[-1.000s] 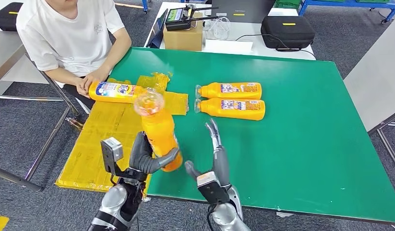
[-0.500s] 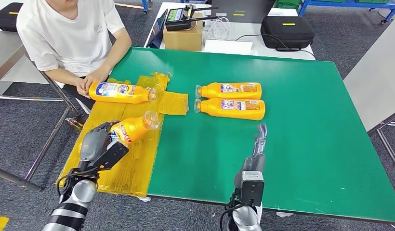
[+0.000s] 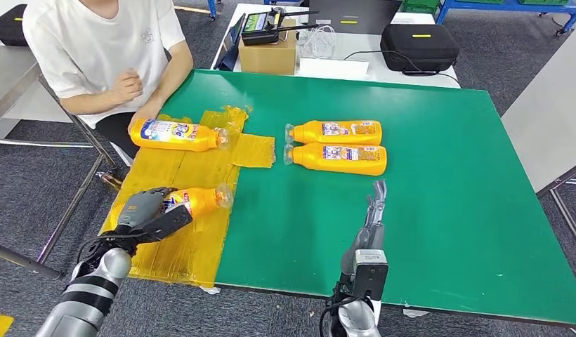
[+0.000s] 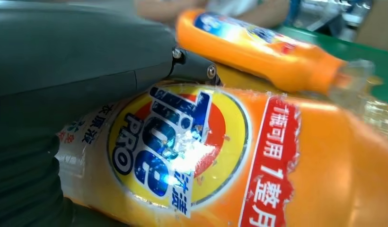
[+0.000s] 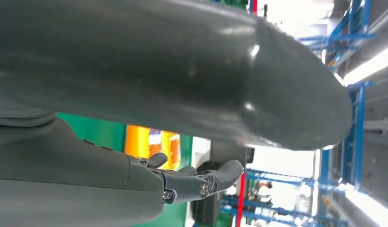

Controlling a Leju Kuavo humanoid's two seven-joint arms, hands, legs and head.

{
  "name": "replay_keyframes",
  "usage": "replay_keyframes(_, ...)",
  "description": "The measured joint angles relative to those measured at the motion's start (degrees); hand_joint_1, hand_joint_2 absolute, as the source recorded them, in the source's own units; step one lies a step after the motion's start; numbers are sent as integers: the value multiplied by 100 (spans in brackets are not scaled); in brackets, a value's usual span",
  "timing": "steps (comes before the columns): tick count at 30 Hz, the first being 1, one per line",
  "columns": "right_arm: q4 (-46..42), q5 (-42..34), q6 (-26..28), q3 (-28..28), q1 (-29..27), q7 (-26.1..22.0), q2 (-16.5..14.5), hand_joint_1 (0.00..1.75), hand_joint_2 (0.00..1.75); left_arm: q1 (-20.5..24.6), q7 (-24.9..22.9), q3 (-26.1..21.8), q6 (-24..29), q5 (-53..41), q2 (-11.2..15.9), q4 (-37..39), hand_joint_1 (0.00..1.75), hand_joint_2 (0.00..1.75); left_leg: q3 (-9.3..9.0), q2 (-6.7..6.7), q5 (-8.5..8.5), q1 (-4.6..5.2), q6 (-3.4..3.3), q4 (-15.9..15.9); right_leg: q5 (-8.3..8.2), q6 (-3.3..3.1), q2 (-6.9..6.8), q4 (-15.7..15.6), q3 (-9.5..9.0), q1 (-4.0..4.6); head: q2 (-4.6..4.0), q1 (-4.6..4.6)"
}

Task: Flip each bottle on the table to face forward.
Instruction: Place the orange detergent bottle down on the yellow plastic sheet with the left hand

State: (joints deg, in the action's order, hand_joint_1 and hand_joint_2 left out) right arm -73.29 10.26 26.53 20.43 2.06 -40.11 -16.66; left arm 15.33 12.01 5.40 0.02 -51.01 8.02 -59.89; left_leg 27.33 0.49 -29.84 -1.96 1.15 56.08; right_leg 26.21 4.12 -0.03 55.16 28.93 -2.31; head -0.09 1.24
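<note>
My left hand (image 3: 146,213) grips an orange bottle (image 3: 195,200) that lies on the yellow sheet (image 3: 173,246), clear cap toward the table's middle. Up close, the held bottle (image 4: 239,161) shows its round logo label, with my grey left hand (image 4: 64,66) wrapped around it. A second orange bottle (image 3: 174,134) lies farther back on the sheet, touched by a person's hand (image 3: 145,115). Two more bottles (image 3: 334,131) (image 3: 338,158) lie side by side on the green table (image 3: 440,210). My right hand (image 3: 373,214) hovers over the table's near part, fingers straight and apart, holding nothing.
A person in a white shirt (image 3: 106,49) sits at the far left corner. Behind the green table stand a cardboard box (image 3: 267,53) with a controller on it and a black case (image 3: 419,45). A grey table edge (image 3: 552,119) lies to the left.
My left hand has swung the bottle from upright over the table down to the left and laid it flat on the yellow sheet. My right hand straightened and shifted right. The person raised one hand.
</note>
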Motion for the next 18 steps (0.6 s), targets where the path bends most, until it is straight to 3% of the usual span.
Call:
replay_keyframes(3, -1, 77, -79, 69, -30, 13, -41, 0, 0, 114, -183, 146, -344, 121, 29, 162, 0, 175, -5, 0, 1, 0, 0, 0, 0, 0, -1, 1, -5, 0, 0, -1)
replay_keyframes(8, 1, -6, -221, 74, -22, 74, -79, 0, 0, 572, -648, 574, -446, -349, 125, 847, 0, 175, -22, -8, 1, 2, 0, -2, 0, 0, -5, 1, -34, -5, 0, -1)
replay_keyframes(14, 57, -40, -358, 70, 27, 75, -87, 0, 0, 806, -335, 682, -759, 224, 243, 1385, 0, 175, -64, -8, 1, 2, 1, -7, 3, -2, -6, 2, -80, -5, 0, 0)
replay_keyframes(18, 116, -101, -353, 64, 31, 37, -87, 0, 0, 538, 49, 602, -984, 1029, 323, 1074, 0, 175, -83, -5, 1, 2, 1, -9, 4, -3, -4, 4, -94, -5, 0, 0)
